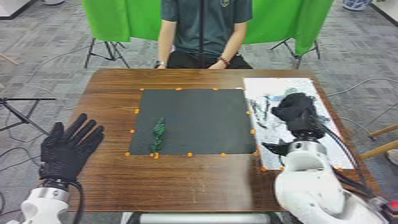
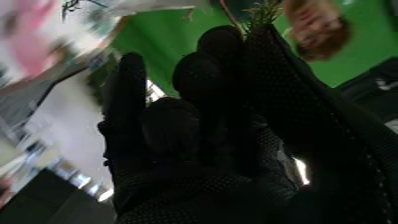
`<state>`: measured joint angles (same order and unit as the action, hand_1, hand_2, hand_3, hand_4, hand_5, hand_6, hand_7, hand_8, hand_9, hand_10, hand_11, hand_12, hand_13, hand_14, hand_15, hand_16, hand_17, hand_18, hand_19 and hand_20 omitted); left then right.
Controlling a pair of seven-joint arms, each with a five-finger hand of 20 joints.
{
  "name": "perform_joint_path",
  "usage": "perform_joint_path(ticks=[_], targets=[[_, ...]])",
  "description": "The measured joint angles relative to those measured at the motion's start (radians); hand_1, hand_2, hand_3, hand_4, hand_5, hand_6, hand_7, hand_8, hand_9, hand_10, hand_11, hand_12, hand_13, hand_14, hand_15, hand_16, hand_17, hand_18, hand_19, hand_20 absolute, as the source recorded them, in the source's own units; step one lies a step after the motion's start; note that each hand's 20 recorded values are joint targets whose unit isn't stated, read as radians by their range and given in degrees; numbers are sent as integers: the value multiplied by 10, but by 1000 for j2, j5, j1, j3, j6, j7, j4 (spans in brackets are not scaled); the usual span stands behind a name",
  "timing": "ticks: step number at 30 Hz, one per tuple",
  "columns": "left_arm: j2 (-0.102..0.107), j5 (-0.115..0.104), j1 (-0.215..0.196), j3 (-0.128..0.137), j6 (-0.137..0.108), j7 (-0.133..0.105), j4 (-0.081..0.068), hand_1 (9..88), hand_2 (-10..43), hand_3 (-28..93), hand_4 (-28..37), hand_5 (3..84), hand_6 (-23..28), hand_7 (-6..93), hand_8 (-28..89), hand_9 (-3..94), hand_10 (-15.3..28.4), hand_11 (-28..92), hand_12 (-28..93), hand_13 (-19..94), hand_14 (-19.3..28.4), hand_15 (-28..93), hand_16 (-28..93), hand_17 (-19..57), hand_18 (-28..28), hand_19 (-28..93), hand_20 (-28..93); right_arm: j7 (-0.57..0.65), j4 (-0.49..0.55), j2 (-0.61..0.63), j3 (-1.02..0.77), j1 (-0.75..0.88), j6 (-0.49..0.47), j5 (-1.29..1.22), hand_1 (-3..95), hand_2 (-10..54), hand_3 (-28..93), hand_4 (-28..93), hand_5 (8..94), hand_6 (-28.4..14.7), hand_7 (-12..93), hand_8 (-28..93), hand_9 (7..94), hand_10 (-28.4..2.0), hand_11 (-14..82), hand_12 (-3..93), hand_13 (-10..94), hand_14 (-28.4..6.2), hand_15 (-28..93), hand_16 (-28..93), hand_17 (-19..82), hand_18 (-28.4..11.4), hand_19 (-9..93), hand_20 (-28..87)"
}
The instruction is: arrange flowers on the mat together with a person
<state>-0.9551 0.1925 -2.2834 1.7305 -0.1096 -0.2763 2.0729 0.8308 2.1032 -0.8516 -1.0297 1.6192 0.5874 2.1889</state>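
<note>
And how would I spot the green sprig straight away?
On the brown wooden table, find the dark mat. Toward its near left corner lies a slim, leafy green sprig. It's alone there, apart from the greyish stems on the white sheet.

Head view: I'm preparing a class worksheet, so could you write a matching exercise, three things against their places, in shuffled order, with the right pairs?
Column one:
1. Green sprig
2. Left hand
3. Right hand

Column two:
A. Above the white sheet
B. On the dark mat
C. Left of the mat, fingers straight

Pairs: 1-B, 2-C, 3-A
</note>
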Motion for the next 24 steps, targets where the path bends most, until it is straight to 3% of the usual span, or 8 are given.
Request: perform_joint_path(ticks=[16,24], targets=[[24,0,39,-32,-5,15,-15,252,107,691,-283,409,68,69,-94,367,133,127,52,259,159,249,-68,-47,120,289,68,22,-234,-248,340,-319,-129,-57,531,-95,794,-203,708,-45,495,161,678,-162,493,539,613,-168,849,335,296,-253,800,280],[41,0,52,-38,-6,23,-18,254,108,689,-283,410,68,70,-93,368,131,129,53,259,159,249,-68,-47,121,290,68,110,-252,-326,392,-345,-197,-51,535,-95,791,-206,710,-47,490,166,676,-166,498,536,618,-174,853,329,297,-264,816,269]])
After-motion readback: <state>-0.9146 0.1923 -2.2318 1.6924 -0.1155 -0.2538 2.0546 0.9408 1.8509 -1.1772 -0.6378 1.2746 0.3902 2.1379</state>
